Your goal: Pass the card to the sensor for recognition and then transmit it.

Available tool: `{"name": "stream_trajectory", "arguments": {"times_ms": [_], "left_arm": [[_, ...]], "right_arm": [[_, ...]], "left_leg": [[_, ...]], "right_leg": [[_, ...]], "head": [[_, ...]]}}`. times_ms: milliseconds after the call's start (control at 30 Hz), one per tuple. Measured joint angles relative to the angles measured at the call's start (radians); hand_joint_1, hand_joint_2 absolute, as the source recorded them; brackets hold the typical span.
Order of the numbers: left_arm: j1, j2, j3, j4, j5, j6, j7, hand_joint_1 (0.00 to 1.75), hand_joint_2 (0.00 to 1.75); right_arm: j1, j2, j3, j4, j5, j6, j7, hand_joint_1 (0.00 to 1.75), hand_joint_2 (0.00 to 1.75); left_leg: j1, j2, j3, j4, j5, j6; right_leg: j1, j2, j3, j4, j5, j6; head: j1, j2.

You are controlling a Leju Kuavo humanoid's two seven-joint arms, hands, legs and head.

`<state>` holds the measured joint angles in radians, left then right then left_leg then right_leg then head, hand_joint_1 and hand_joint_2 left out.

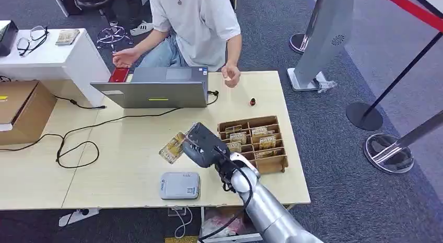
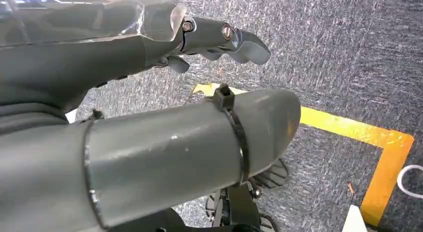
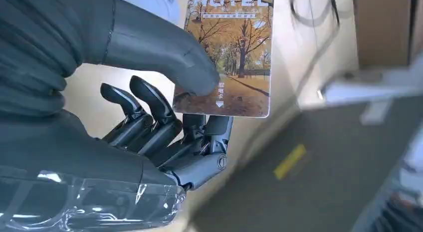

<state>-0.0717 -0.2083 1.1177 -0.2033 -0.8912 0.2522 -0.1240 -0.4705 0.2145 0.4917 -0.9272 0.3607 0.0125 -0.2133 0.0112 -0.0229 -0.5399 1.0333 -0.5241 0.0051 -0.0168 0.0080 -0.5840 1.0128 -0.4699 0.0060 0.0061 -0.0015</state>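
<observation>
My right hand (image 1: 202, 145) hovers over the middle of the table and pinches a hotel card (image 1: 173, 147) printed with autumn trees. Up close, the card (image 3: 234, 52) sits between the thick thumb and the dark fingers (image 3: 149, 110) of my right hand (image 3: 164, 87). A grey flat sensor pad (image 1: 179, 185) lies on the table near its front edge, just below the card and apart from it. My left hand (image 2: 219, 40) hangs over the carpet with nothing in it, its fingers loosely apart.
A wooden divided box (image 1: 254, 140) with more cards stands right of my hand. An open laptop (image 1: 156, 89) and black cables (image 1: 78, 143) lie at the back and left. A person (image 1: 193, 29) sits behind the table, hands near its far edge. A cardboard box (image 1: 21, 110) stands at left.
</observation>
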Motion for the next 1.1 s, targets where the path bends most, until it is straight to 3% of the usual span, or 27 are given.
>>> {"name": "stream_trajectory", "arguments": {"times_ms": [167, 300, 467, 567, 767, 1000, 1033, 1100], "left_arm": [[0.0, 0.0, 0.0, 0.0, 0.001, -0.001, -0.006, 0.0, 0.0], [0.0, 0.0, 0.0, 0.0, -0.011, -0.005, -0.014, 0.0, 0.0], [-0.001, 0.0, 0.0, 0.0, -0.021, -0.008, -0.015, 0.0, 0.0], [-0.001, 0.0, 0.0, 0.0, -0.024, -0.007, -0.015, 0.0, 0.0], [-0.001, 0.0, 0.0, 0.0, -0.011, 0.008, -0.012, 0.0, 0.0], [-0.001, 0.0, 0.0, 0.0, 0.01, 0.02, -0.011, 0.0, 0.0], [-0.001, 0.0, 0.0, 0.0, 0.012, 0.02, -0.011, 0.0, 0.0], [-0.001, 0.0, 0.0, 0.0, 0.014, 0.018, -0.01, 0.0, 0.0]], "right_arm": [[-0.045, -0.041, -0.003, -0.093, 0.19, -0.214, 0.026, 1.75, 1.75], [-0.101, -0.058, -0.023, -0.101, 0.336, -0.341, 0.038, 1.75, 1.75], [-0.199, -0.071, -0.039, -0.04, 0.674, -0.582, 0.151, 1.75, 1.75], [-0.254, -0.076, -0.045, 0.025, 0.83, -0.668, 0.211, 1.75, 1.75], [-0.32, -0.08, -0.06, 0.137, 1.038, -0.702, 0.29, 1.75, 1.75], [-0.364, -0.054, -0.066, 0.233, 1.063, -0.703, 0.268, 1.75, 1.75], [-0.37, -0.049, -0.066, 0.245, 1.064, -0.703, 0.265, 0.0, 1.75], [-0.377, -0.037, -0.066, 0.265, 1.064, -0.702, 0.264, 0.0, 1.75]], "left_leg": [[0.0, 0.0, 0.0, 0.0, 0.0, 0.0], [0.0, 0.0, 0.0, 0.0, 0.0, 0.0], [0.0, 0.001, 0.0, 0.0, 0.0, 0.0], [0.0, 0.001, 0.0, 0.0, 0.0, 0.0], [0.0, 0.0, 0.0, 0.0, 0.0, 0.0], [0.0, 0.0, 0.0, 0.0, 0.0, 0.0], [0.0, 0.0, 0.0, 0.0, 0.0, 0.0], [0.0, 0.0, 0.0, 0.0, 0.0, 0.0]], "right_leg": [[0.0, 0.0, 0.0, 0.0, 0.0, 0.0], [0.0, 0.001, 0.0, 0.0, 0.001, 0.0], [0.0, 0.001, 0.0, 0.0, 0.001, 0.0], [0.0, 0.001, 0.0, 0.0, 0.001, 0.0], [0.0, 0.0, 0.0, 0.0, 0.001, 0.0], [0.0, 0.0, 0.0, 0.0, 0.001, 0.0], [0.0, 0.0, 0.0, 0.0, 0.001, 0.0], [0.0, 0.0, 0.0, 0.0, 0.001, 0.0]], "head": [[0.0, 0.0], [0.0, 0.0], [0.0, 0.0], [0.0, 0.0], [0.0, 0.0], [0.0, 0.0], [0.0, 0.0], [0.0, 0.0]]}}
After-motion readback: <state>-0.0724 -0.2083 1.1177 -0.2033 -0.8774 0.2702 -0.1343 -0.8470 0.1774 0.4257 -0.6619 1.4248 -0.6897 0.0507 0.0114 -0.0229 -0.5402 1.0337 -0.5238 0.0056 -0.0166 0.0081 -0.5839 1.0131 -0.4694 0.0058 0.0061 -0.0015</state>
